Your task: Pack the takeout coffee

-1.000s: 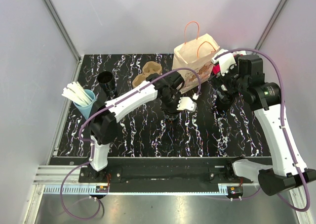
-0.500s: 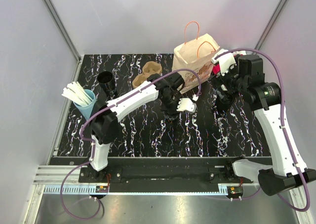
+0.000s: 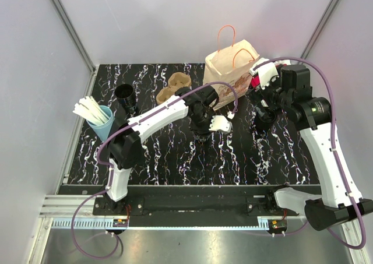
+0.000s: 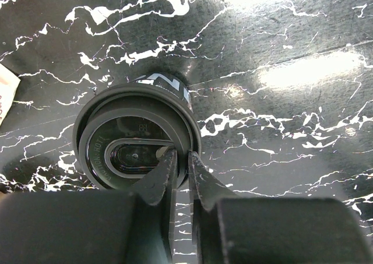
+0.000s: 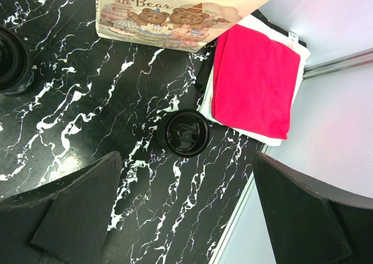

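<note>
**At mid-table, your left gripper [image 3: 205, 130] presses down on the lid of the black lidded coffee cup [image 4: 137, 137]**

From above, the black white-veined marble table [image 3: 175, 153] carries a tan paper bag with orange handles [image 3: 224, 71] at the back. Your left arm ends just in front of the bag and hides the cup beneath it. Left of the bag lies a brown moulded-pulp cup carrier [image 3: 171, 86]. Farther left stand an open black cup [image 3: 124, 92] and a blue cup [image 3: 105, 121] of white sticks [image 3: 87, 108], all well apart from the gripper. Your right gripper [image 3: 262, 117] hangs just right of the bag.

In the left wrist view, you look straight down on the black lidded coffee cup, upright on the table. The two fingers [image 4: 160, 179] stand almost together at the lid's raised rim, on the camera's side. White lettering on the cup's far wall is cut off, and only an "N" reads. The embossed lid text is too faint to read.

In the right wrist view, your jaws are spread wide and hold nothing. Beyond them a second black lidded cup [image 5: 185, 133] stands just beside a red cloth [image 5: 256, 83] lying on a white one. The bag's face reads "Cream Bear" above cartoon bears. A dark round thing [image 5: 9, 57] is cut by the left edge; you cannot tell what it is.
</note>
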`<state>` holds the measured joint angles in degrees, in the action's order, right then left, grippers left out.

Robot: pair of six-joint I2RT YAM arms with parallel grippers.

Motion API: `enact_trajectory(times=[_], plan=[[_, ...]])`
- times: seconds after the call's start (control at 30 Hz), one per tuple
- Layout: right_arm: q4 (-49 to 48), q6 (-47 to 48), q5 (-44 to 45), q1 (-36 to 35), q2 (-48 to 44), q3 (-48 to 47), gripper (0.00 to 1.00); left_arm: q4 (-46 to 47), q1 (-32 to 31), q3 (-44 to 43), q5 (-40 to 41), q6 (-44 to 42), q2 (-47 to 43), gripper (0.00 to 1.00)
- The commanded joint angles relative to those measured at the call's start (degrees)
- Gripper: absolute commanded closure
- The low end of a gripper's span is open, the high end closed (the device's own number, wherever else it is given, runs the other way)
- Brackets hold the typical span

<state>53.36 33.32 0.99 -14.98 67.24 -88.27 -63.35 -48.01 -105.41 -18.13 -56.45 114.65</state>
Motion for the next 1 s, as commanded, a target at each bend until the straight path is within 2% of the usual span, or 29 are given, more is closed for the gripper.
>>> enact_trajectory(times=[0.0, 0.2, 0.73, 0.97], plan=[[-2.0, -0.3, 0.1, 0.2, -1.0, 0.5, 0.0, 0.7, 0.3, -2.3, 1.2, 0.9, 0.3, 0.85], [-1.9, -0.3, 0.0, 0.2, -1.0, 0.5, 0.0, 1.5, 0.5, -2.8, 1.3, 1.6, 0.0, 0.69], [-1.6, -0.7, -0.8, 0.2, -0.7, -0.1, 0.0, 3.1, 1.1, -5.2, 2.6, 3.4, -3.8, 0.5], [-0.8, -5.0, -8.5, 0.2, 0.4, -0.2, 0.0, 4.1, 4.3, -6.7, 1.1, 8.2, -7.2, 0.38]])
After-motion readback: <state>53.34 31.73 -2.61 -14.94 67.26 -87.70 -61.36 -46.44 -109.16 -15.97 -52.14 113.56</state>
